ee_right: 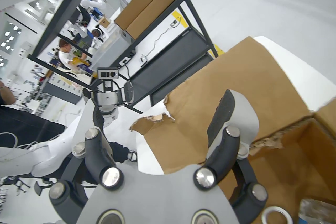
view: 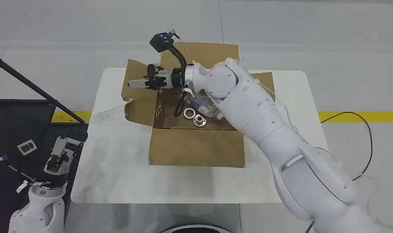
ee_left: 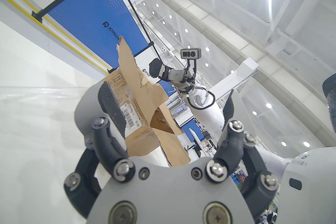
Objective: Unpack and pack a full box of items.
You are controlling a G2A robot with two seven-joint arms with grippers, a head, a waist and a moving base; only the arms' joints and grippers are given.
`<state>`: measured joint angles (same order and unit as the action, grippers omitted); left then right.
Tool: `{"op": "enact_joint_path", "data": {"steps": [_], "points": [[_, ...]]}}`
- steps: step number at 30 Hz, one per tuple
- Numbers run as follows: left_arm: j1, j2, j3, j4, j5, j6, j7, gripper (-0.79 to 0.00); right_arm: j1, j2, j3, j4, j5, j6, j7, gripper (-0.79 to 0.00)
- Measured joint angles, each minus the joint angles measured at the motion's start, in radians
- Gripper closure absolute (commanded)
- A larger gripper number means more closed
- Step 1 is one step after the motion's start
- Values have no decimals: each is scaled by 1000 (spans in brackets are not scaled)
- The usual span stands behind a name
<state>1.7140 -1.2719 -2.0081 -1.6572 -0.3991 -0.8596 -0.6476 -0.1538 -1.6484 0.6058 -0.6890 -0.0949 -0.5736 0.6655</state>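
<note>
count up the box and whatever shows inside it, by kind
cardboard box: 1
rings: 2
clear plastic item: 1
total: 4 (part of the box's inside is hidden, so there may be more)

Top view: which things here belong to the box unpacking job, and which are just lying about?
Part of the job: open brown cardboard box with torn flaps; two silver metal rings and a clear plastic-wrapped item inside it; right gripper, open, over a side flap.
Just lying about: black metal rack beside the white table; thin black cable on the floor; yellow floor stripe.
</note>
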Motion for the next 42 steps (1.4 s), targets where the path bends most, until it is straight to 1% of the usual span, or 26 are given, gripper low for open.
{"op": "enact_joint_path", "data": {"steps": [2, 5, 10, 12, 14, 24, 26, 28, 30, 33, 38, 42], "points": [[0, 0, 0, 0, 0, 0, 0, -785, -15, 26, 24, -46, -59, 46, 6, -785], [0, 0, 0, 0, 0, 0, 0, -785, -53, 71, 74, -144, -138, 138, 54, -785], [0, 0, 0, 0, 0, 0, 0, -785, -148, 148, 186, -347, -195, 299, 243, -785], [0, 0, 0, 0, 0, 0, 0, -785, -199, 176, 246, -436, -184, 345, 314, -785], [0, 0, 0, 0, 0, 0, 0, -785, -234, 192, 293, -500, -173, 363, 346, -785], [0, 0, 0, 0, 0, 0, 0, -785, -230, 192, 288, -492, -173, 362, 346, -785], [0, 0, 0, 0, 0, 0, 0, -785, -237, 193, 276, -493, -190, 374, 333, -785], [0, 0, 0, 0, 0, 0, 0, -785, -248, 196, 248, -522, -286, 391, 319, -785], [0, 0, 0, 0, 0, 0, 0, -785, -255, 200, 224, -558, -414, 433, 320, -785], [0, 0, 0, 0, 0, 0, 0, -785, -271, 207, 208, -596, -523, 482, 357, -785], [0, 0, 0, 0, 0, 0, 0, -785, -280, 216, 194, -595, -644, 559, 434, -785], [0, 0, 0, 0, 0, 0, 0, -785, -266, 214, 189, -521, -680, 615, 495, -785]]}}
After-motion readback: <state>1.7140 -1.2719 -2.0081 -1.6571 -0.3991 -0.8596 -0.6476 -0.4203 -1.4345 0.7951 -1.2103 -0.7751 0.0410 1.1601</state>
